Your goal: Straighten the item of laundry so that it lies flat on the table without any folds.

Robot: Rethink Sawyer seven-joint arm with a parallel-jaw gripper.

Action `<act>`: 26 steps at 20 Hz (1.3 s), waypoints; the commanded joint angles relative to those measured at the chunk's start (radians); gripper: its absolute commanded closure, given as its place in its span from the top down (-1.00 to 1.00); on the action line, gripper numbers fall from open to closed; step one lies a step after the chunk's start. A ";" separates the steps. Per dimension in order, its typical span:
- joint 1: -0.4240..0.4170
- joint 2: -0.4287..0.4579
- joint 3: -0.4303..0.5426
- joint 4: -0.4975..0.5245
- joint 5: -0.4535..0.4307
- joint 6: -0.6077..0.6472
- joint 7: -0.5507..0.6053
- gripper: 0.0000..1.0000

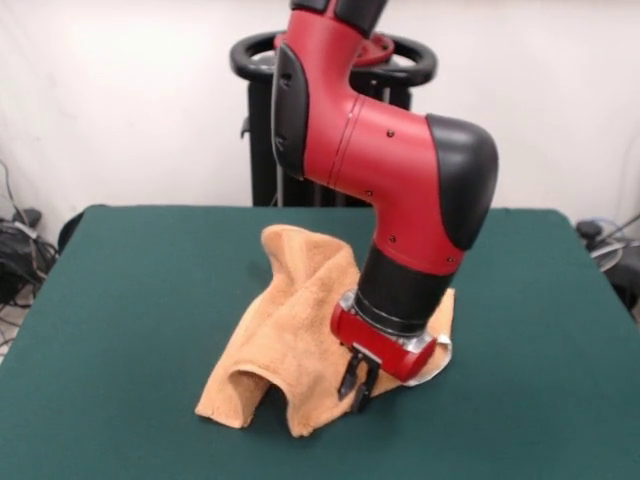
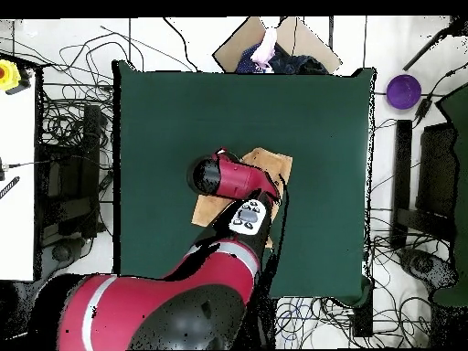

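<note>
The end effector (image 1: 358,388) looks closed, its 2 dark fingers (image 1: 348,380) pinched together low at the towel (image 1: 290,320), though whether cloth sits between them cannot be told. The towel rises in a bunched peak behind and beside it on the table (image 1: 120,300). Judged from this, a weak pinch could slip, or a pull could drag the whole heap and leave the folds in.

Much of the towel (image 2: 271,164) under the arm (image 2: 233,178) overhead.
</note>
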 commanded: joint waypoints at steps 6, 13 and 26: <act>-0.012 0.010 0.310 0.080 -0.012 -0.130 0.124 -1.00; -0.054 -0.022 0.397 0.121 -0.049 -0.190 0.106 -1.00; -0.148 -0.038 0.491 0.155 -0.142 -0.208 0.085 -1.00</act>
